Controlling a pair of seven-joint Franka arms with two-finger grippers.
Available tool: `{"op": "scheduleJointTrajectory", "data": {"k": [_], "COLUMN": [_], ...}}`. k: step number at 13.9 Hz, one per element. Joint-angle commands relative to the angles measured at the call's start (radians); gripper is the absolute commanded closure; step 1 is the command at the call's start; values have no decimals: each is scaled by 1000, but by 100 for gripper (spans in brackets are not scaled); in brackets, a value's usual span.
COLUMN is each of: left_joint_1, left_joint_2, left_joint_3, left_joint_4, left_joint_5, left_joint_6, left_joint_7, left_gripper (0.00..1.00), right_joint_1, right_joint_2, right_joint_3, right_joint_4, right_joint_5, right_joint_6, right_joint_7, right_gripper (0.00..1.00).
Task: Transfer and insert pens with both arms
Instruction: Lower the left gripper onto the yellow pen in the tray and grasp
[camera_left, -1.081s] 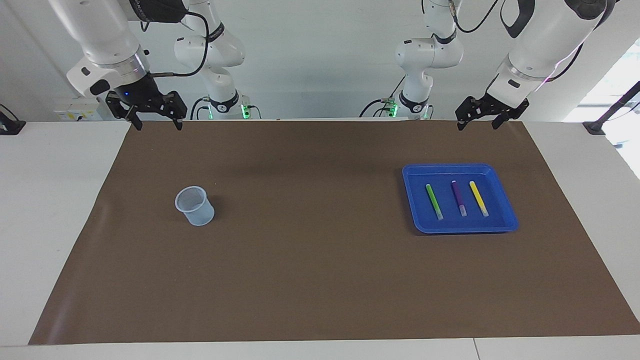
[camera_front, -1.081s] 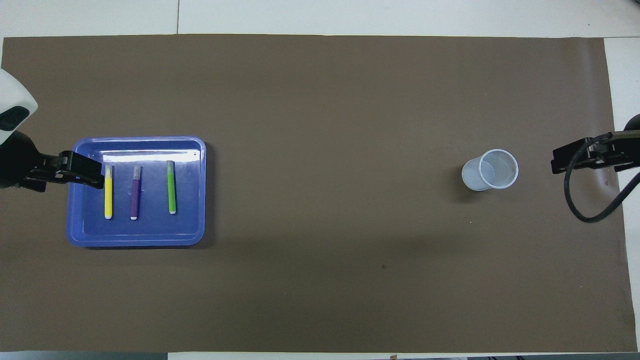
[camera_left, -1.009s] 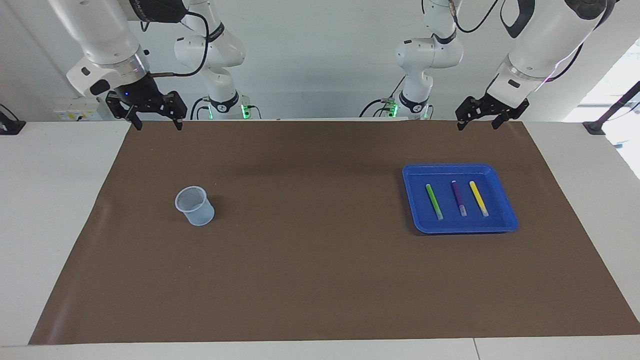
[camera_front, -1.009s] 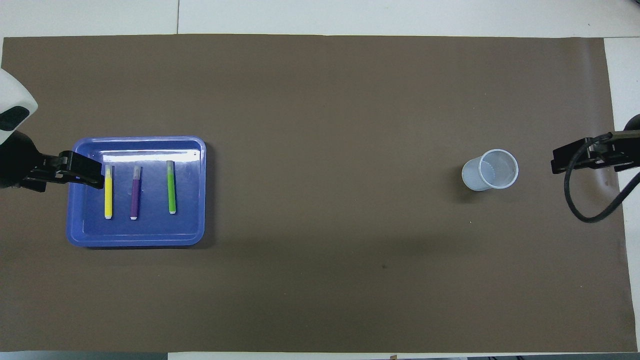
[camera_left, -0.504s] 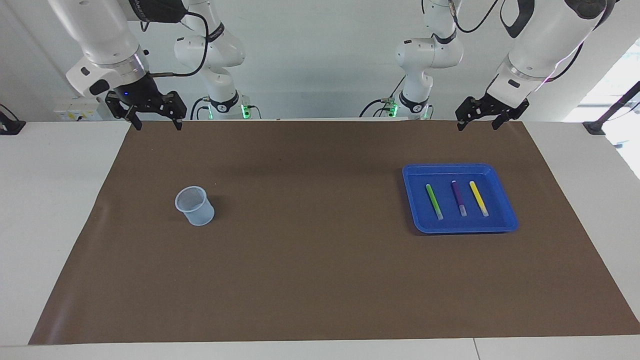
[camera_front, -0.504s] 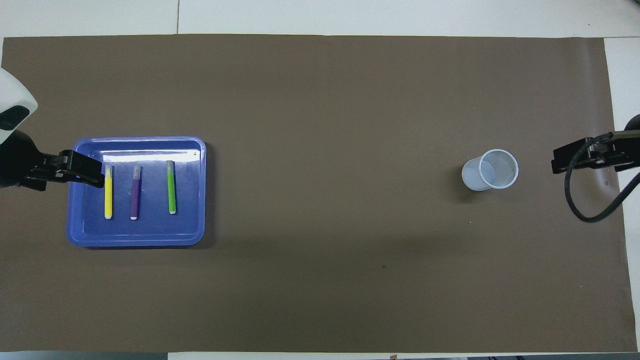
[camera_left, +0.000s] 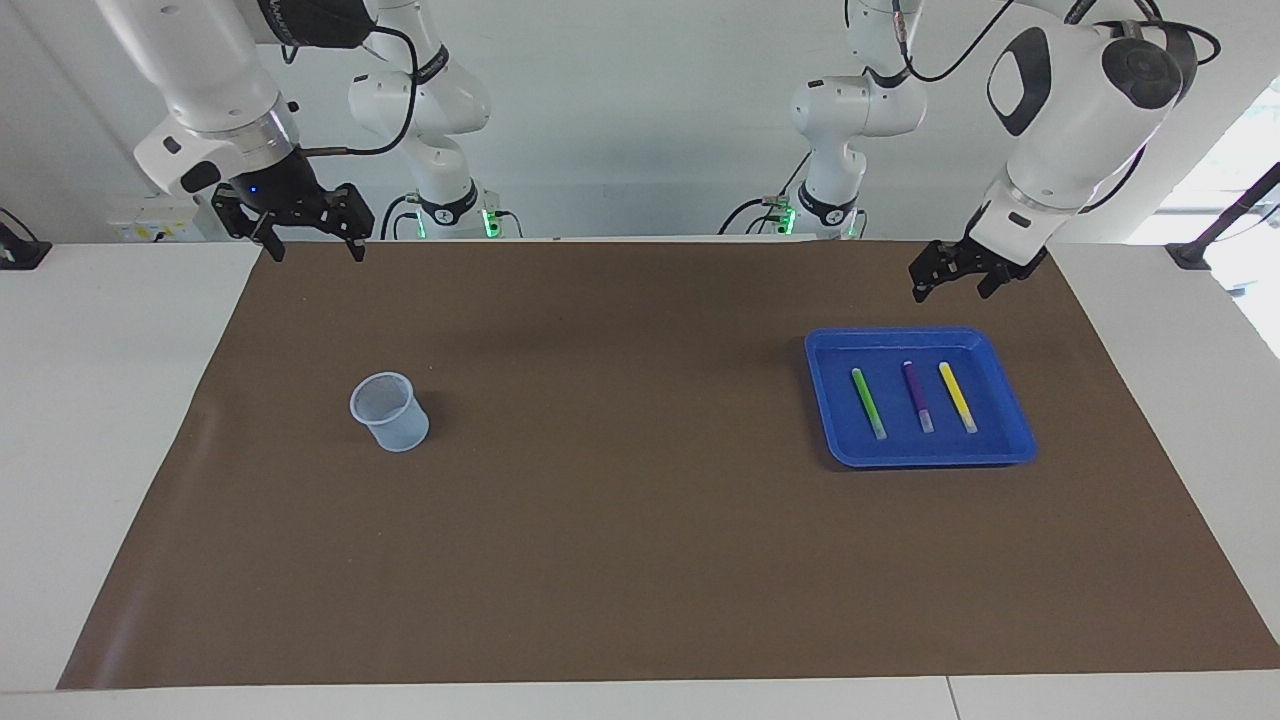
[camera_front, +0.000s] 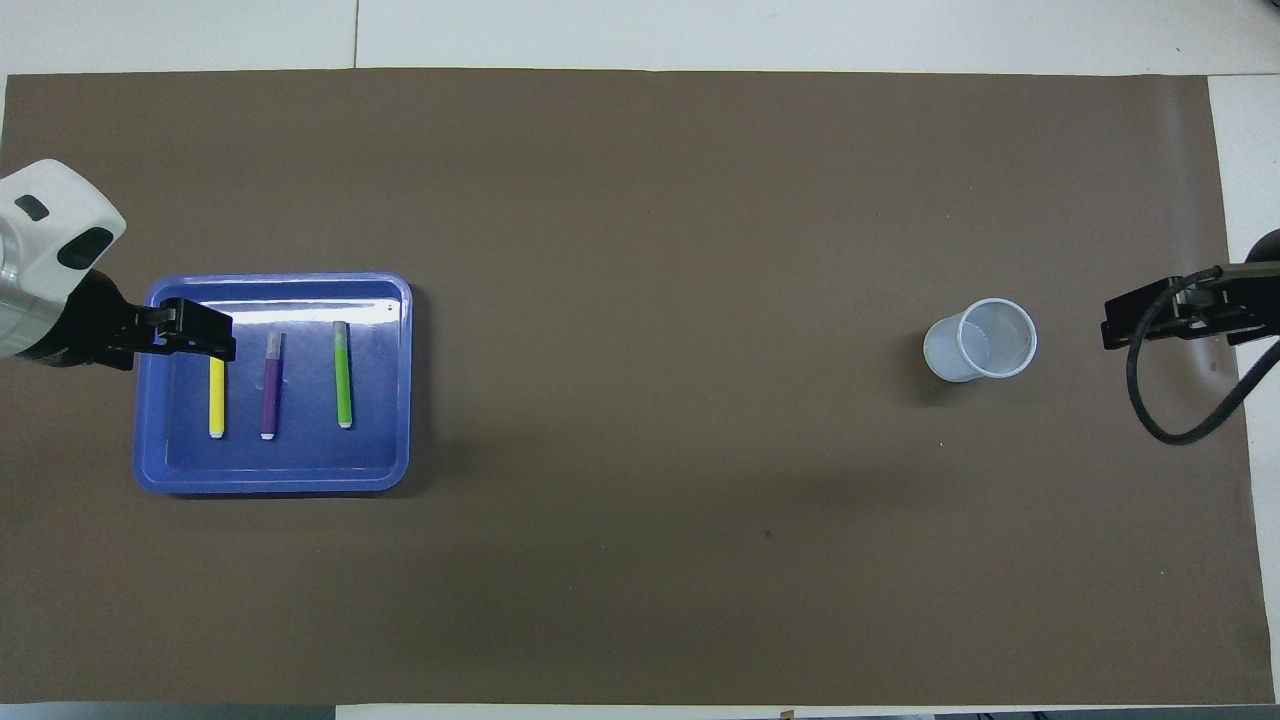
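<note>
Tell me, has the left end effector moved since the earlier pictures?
Yes. The left end effector has come down toward the blue tray, open and above its left side in the overhead view.

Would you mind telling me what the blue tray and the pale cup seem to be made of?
The tray looks like moulded plastic with a glossy finish: its raised rim is rounded and the floor shows bright glare in the overhead view. The cup looks like thin, translucent plastic, since its wall lets light through; a faint mesh-like texture leaves that open.

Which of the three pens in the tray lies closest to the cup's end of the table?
The green pen. In the blue tray it lies outermost toward the cup; the purple pen is in the middle, the yellow pen outermost the other way.
</note>
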Motion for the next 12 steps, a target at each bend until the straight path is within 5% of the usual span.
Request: {"op": "scheduleJointTrajectory", "data": {"k": [1, 6, 12], "left_joint_1": [8, 50, 73], "left_joint_2": [25, 142, 211], "left_joint_3": [51, 104, 107], "left_joint_4": [-100, -171, -231], "left_joint_5": [-11, -11, -9], "left_joint_6": [137, 343, 484], "left_joint_7": [144, 405, 462], "left_gripper": [0, 0, 3], "right_joint_1": [-8, -8, -8], "right_joint_2": [-18, -18, -23], "right_joint_3": [5, 5, 5], "right_joint_4": [-28, -29, -33], "right_joint_5": [-15, -15, -15], "right_joint_6": [19, 19, 19], "right_joint_7": [-22, -22, -19], "right_gripper": [0, 0, 0]}}
